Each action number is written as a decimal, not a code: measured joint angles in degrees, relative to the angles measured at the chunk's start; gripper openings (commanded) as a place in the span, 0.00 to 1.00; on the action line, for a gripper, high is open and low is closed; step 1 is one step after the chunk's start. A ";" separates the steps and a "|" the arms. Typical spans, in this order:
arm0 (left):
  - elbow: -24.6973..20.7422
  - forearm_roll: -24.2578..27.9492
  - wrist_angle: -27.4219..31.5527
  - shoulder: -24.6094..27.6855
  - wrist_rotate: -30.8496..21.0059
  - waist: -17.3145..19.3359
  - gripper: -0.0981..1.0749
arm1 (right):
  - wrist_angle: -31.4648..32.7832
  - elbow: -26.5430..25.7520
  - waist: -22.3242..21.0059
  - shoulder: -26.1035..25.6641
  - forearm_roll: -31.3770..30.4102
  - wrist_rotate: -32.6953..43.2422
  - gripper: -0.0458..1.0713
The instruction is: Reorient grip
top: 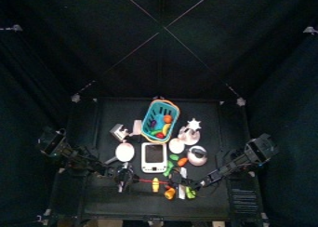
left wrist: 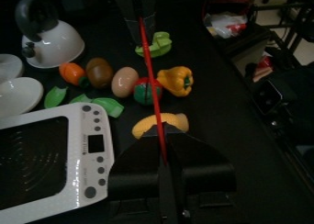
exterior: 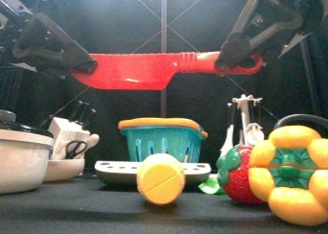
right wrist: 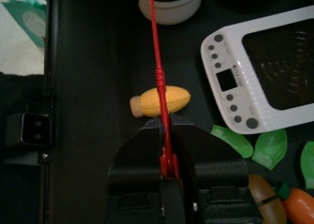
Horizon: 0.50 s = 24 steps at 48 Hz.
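A red flat utensil (exterior: 148, 70) with a wide blade and a narrower handle hangs level above the table, carried between both arms. My left gripper (exterior: 80, 61) is part open around its blade end. At the handle end, my right gripper (exterior: 231, 58) is closed on it. In the left wrist view the utensil (left wrist: 149, 76) shows edge-on as a thin red line running out from between the part-open jaws of that gripper (left wrist: 160, 154). The right wrist view shows the same thin red edge (right wrist: 157, 53) leaving the right gripper (right wrist: 164, 128).
Below the utensil stand a teal basket (exterior: 163, 140), a yellow pepper (exterior: 292, 171), a yellow corn cob (exterior: 161, 177) and a pot (exterior: 19, 156). A white cooktop (left wrist: 50, 163), a kettle (left wrist: 50, 39) and several toy foods (left wrist: 123, 81) crowd the table.
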 measured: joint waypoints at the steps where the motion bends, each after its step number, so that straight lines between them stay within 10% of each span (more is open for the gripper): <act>1: -0.09 -0.09 0.26 0.26 0.00 -0.09 0.39 | -0.26 0.00 -0.09 0.26 -0.09 0.00 0.40; 24: -3.78 -7.65 1.05 4.04 -0.18 -1.49 0.39 | -0.79 0.79 0.00 1.23 0.00 0.00 0.40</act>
